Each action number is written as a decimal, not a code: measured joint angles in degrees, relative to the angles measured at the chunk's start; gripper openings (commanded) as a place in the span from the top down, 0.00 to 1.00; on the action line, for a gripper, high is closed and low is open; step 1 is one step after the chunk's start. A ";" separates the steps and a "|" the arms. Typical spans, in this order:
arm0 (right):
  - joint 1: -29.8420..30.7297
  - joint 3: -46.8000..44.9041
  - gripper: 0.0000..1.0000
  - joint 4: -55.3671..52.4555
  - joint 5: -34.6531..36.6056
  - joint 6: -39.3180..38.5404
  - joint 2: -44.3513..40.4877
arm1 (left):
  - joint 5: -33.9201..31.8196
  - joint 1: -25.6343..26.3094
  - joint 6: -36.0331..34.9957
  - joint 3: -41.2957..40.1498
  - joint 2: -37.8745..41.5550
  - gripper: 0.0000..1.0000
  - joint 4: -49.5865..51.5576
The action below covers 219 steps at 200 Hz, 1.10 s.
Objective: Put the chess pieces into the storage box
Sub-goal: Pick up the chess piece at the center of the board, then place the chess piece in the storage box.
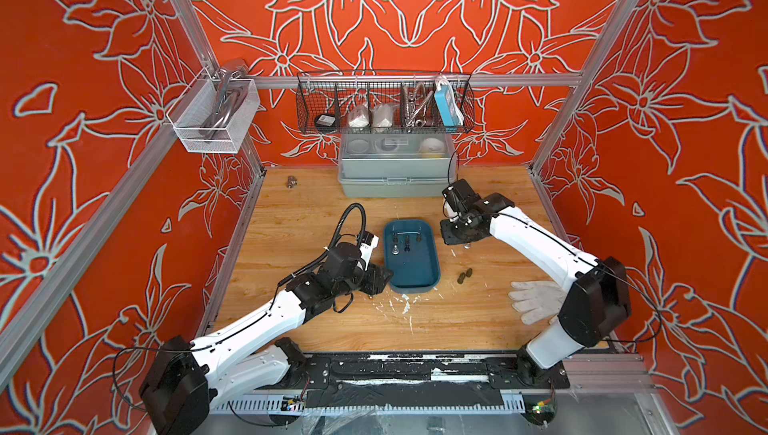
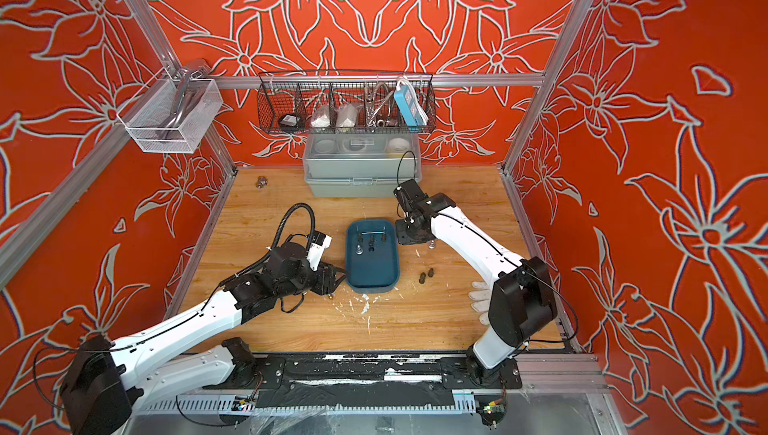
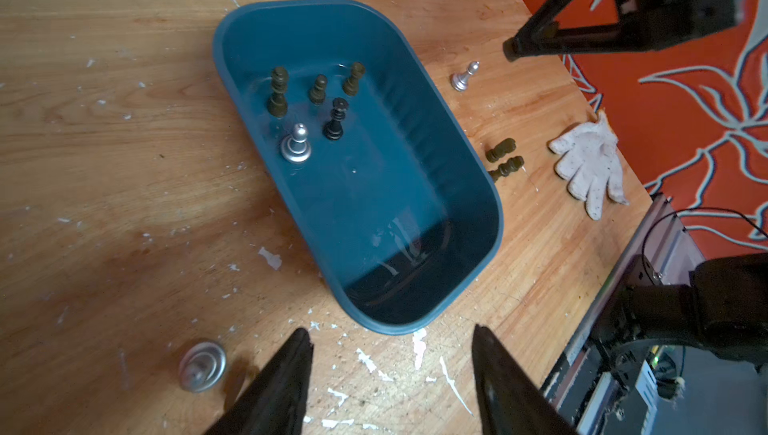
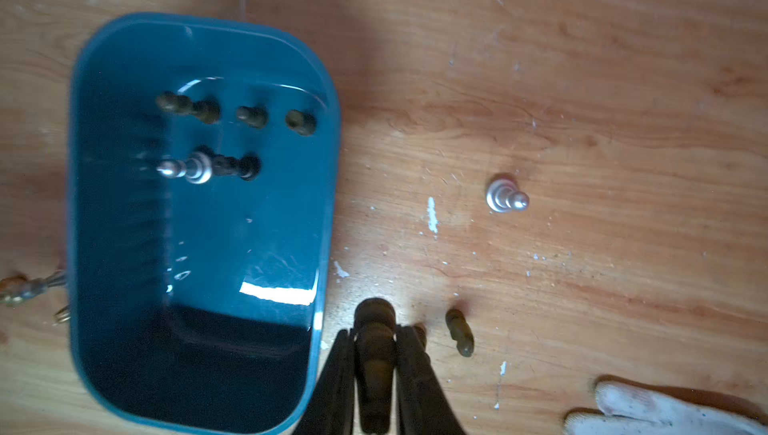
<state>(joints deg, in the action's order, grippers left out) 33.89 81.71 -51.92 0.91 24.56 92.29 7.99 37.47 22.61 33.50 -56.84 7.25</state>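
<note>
While five chess pieces (image 3: 318, 89) stand upright inside the storage box (image 3: 374, 212), three dark brown in a row w/ one black (image 3: 336, 121) and one silver (image 3: 296, 144) just beside them, the rest of the teal tray lies bare. Both top views put the box (image 1: 415, 273) (image 2: 374, 275) mid-table (image 1: 291, 225), long sides running front to back, pieces bunched at its far end.

On the wood to the box's right, a silver pawn (image 3: 465, 76) stands upright, apart from the rim. Nearer the front, two dark pieces (image 3: 500, 149) lie on their sides, close together, near the rim.

Seen in its wrist view, the right gripper (image 4: 376, 329) is clamped on a dark brown piece (image 4: 374, 354). Its fingers (image 4: 419, 370) press tight on either side, w/ the round base at the fingertips. It hangs over the table just beside the box's right rim.

At the box's near end the left gripper (image 3: 390, 329) hovers, fingers (image 3: 286, 374) spread wide, nothing btwn them. A silver round-based piece (image 3: 203, 366) sits on the wood beside one finger, too blurred to tell if upright or tipped.

Further out, a white glove (image 1: 536, 300) lies flat by the table's right edge, partly under the right arm. A grey-green lidded box (image 1: 395, 171) sits at the back wall, w/ a black wire basket (image 1: 384, 104) on the rail above. A small brown fitting (image 1: 292, 181) sits back left.
</note>
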 measured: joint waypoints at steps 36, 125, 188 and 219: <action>4.07 6.05 0.84 -0.02 -1.05 0.24 6.34 | -1.01 -1.86 1.14 -1.07 2.73 0.39 0.63; 5.40 10.82 0.84 -0.63 -0.35 -0.24 21.62 | -1.92 -2.67 2.12 -1.64 3.48 0.39 2.67; 5.40 12.63 0.84 -0.50 0.72 -0.81 26.36 | -1.90 -2.71 2.12 -1.64 3.32 0.39 2.75; 5.40 13.40 0.84 -0.35 1.03 -0.92 28.04 | -1.95 -2.71 2.12 -1.64 3.26 0.39 2.99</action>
<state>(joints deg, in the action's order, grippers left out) 39.29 95.11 -52.27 1.93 23.64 120.33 6.04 34.76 24.73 31.86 -53.58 10.24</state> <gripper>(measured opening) 0.183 0.614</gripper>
